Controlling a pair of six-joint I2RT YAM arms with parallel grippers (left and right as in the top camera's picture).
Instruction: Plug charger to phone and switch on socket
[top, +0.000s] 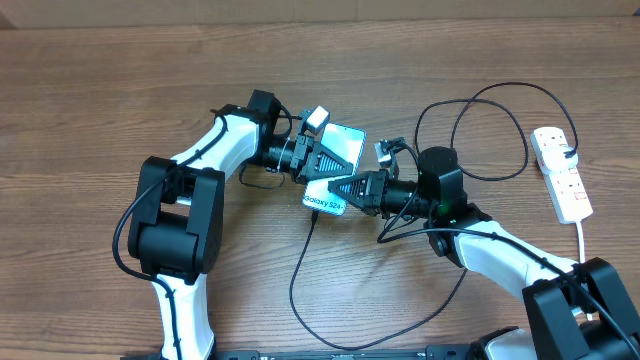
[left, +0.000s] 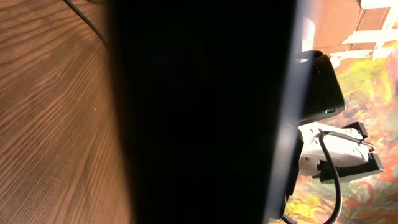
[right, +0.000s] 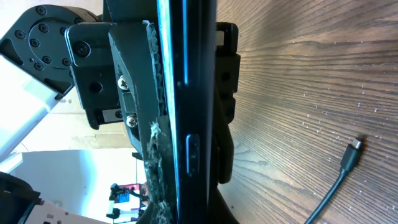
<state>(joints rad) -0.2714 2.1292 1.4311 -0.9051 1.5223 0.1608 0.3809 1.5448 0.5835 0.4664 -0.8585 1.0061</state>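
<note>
The phone (top: 343, 147), its screen glowing light blue, is held tilted above the middle of the table between both grippers. My left gripper (top: 322, 163) is shut on its upper part from the left. My right gripper (top: 343, 188) is shut on its lower end from the right. The right wrist view shows the phone (right: 186, 93) edge-on between the jaws. Its dark back (left: 199, 112) fills the left wrist view. The charger (top: 297, 280) loops over the table in front, and its connector tip (right: 354, 145) lies loose on the wood. The socket (top: 562, 175) lies far right.
A black plug (top: 571, 153) sits in the socket, and a white cord (top: 583, 240) runs from the socket toward the front edge. The charger's cable also makes loops (top: 480, 130) behind my right arm. Bare wooden tabletop (top: 100, 90) lies at the left.
</note>
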